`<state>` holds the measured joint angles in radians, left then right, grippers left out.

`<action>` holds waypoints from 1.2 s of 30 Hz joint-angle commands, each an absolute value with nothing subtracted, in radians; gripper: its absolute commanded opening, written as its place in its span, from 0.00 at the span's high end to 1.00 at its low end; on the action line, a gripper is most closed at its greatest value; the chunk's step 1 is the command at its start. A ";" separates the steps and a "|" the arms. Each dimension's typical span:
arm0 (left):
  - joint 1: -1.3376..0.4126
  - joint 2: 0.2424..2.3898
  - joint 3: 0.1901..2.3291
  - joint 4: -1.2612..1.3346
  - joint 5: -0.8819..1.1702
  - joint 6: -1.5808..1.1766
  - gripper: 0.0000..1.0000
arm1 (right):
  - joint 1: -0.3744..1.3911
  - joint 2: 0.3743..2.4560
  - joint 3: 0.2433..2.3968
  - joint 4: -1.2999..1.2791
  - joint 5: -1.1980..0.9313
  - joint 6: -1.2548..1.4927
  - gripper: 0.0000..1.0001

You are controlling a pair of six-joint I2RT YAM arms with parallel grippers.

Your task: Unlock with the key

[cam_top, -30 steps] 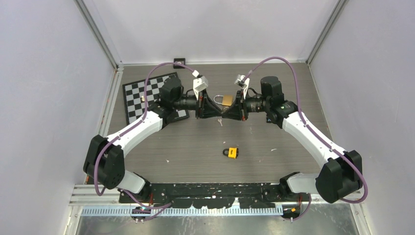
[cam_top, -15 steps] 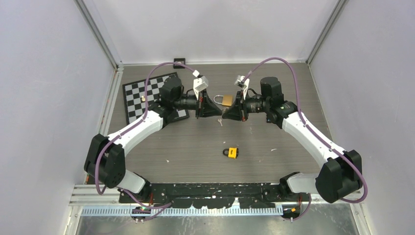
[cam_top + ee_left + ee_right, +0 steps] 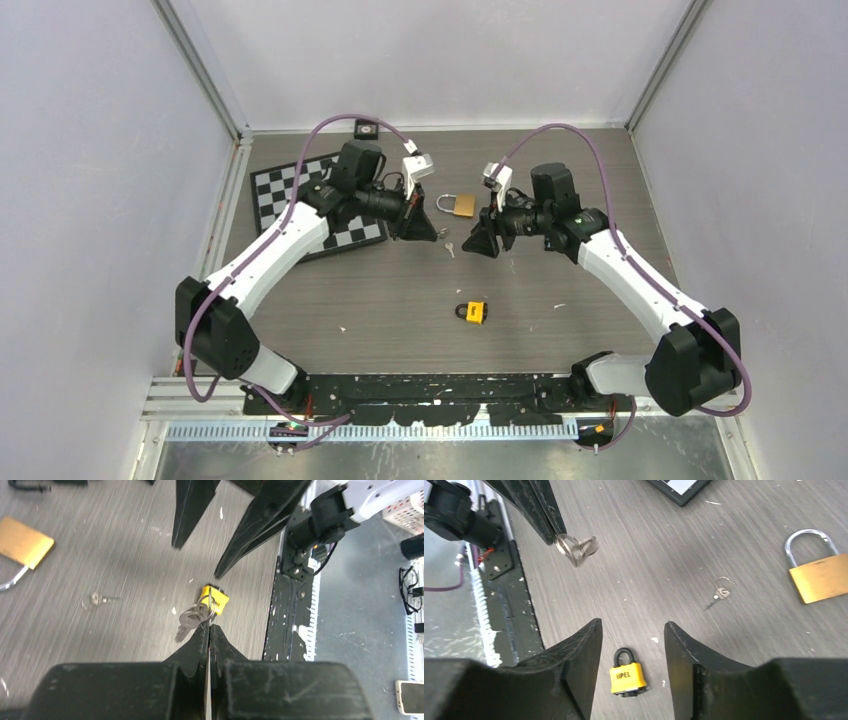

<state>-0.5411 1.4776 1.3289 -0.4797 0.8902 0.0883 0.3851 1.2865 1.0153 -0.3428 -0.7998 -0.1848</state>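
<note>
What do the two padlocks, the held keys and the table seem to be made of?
Large padlock: likely brass body, matte gold, shiny steel-looking shackle.
Small padlock: yellow cover, probably plastic or paint, black shackle.
Held keys: shiny silver metal.
Table: grey wood-grain surface, perhaps laminate.

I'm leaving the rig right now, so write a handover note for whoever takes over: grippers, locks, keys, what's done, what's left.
Left gripper: shut on a silver bunch of keys on a ring, held in the air.
Right gripper: open, empty, above the small yellow padlock.
Brass padlock and a small loose silver key lie on the table.
Done: key bunch picked up.
To do: no key is in either padlock; insert, turn.
</note>
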 commanded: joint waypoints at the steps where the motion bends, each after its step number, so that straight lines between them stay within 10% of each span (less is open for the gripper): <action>1: -0.553 1.523 1.451 -0.843 0.744 0.190 1.00 | 0.382 1.217 1.034 -0.385 -0.728 -0.277 0.44; 36: -0.619 1.718 1.578 -0.975 0.910 0.068 1.00 | 0.499 1.260 0.895 -0.105 -0.892 -0.071 0.47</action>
<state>-0.6212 1.7084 1.5444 -1.0023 0.8688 0.0860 0.4789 1.2533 0.8825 -0.1108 -0.9119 -0.0071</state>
